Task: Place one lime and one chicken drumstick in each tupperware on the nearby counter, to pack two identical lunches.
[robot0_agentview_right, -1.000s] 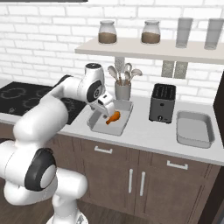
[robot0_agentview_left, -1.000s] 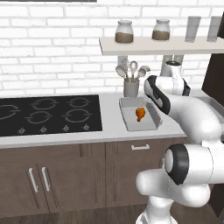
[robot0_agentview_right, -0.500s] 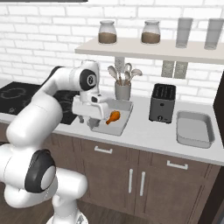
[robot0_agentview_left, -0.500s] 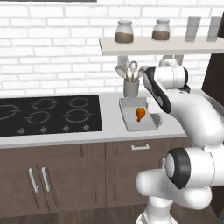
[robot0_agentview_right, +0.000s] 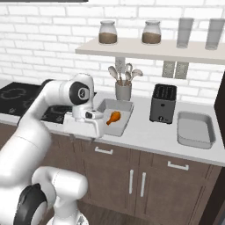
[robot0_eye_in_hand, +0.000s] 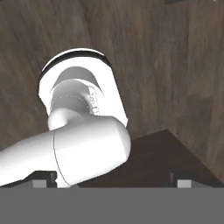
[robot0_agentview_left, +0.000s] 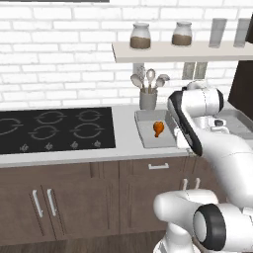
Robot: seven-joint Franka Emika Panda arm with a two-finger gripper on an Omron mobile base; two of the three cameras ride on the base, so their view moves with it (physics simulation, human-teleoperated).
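Grey counter, drumstick in tupperware, gripper spread empty, fingertips hidden below counter edge.

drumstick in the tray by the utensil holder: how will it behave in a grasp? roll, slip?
The drumstick is bulbous at one end and tapers to a thin one, so it would likely pivot rather than roll straight. Its smooth rounded surface may slip between flat pads. Lying alone in the walled tray, it probably stays contained if nudged.
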